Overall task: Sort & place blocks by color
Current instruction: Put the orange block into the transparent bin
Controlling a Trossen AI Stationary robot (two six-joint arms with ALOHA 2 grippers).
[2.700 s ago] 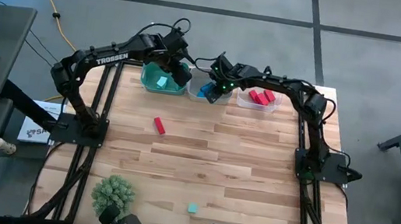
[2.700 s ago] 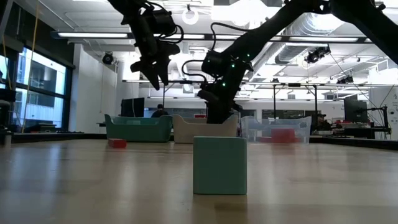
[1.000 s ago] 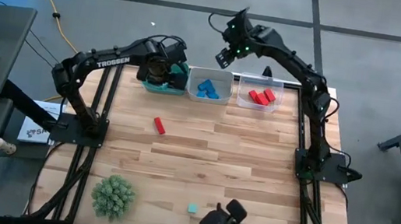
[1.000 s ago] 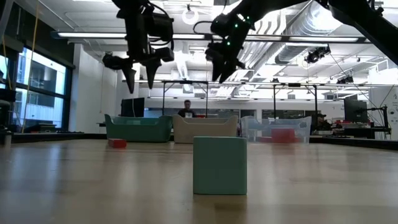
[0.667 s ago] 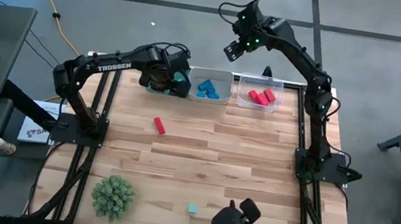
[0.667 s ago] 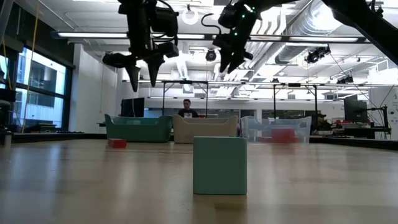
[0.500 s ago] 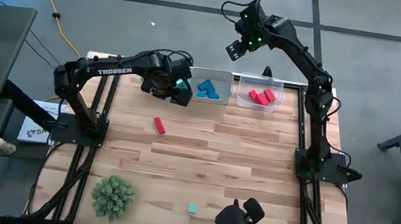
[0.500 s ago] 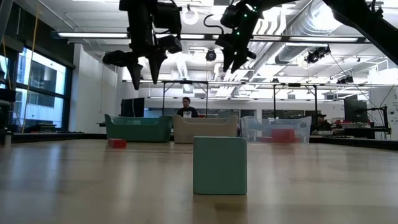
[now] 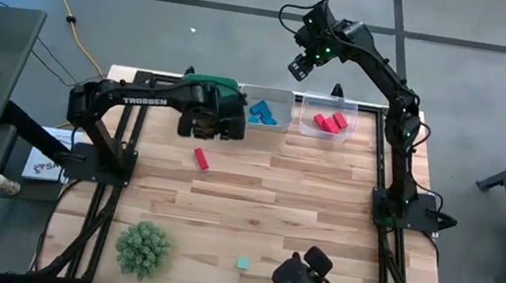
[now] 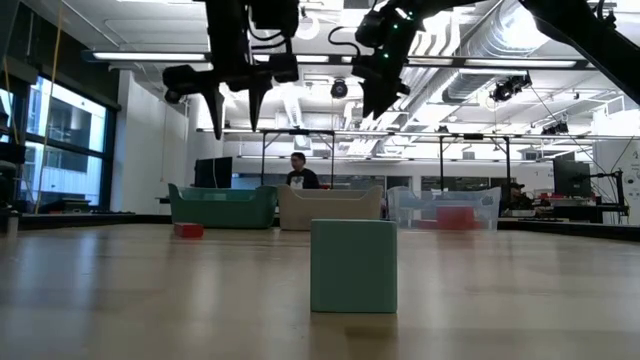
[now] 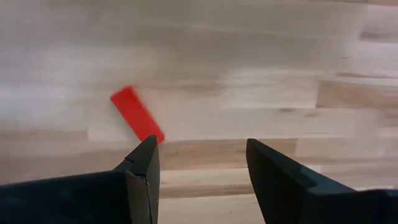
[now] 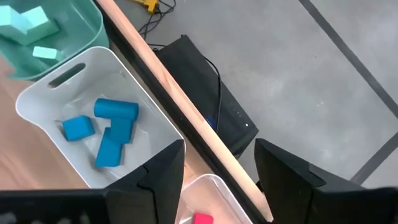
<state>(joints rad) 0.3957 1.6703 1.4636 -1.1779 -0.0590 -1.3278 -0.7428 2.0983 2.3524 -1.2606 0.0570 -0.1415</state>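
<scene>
The left gripper (image 9: pixel 207 131) is hanging open and empty short of the red block (image 9: pixel 200 158) near the table's (image 9: pixel 324 201) far edge; the right gripper (image 9: pixel 300 67), open, is hovering beyond that edge.

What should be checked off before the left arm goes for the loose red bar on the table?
1. Left end effector open and empty: ok, its fingers stand apart with nothing between them.
2. Flat red rectangular bar free on the wooden table: ok, nothing touches it.
3. Left end effector over the bar: not ok; in the high view it sits nearer the bins.
4. Clear plastic bin with red blocks unobstructed: ok.
5. Right end effector out of the way: ok, raised beyond the table's far edge, open.
6. Small light teal cube left to sort: ok, alone near the front edge.
</scene>
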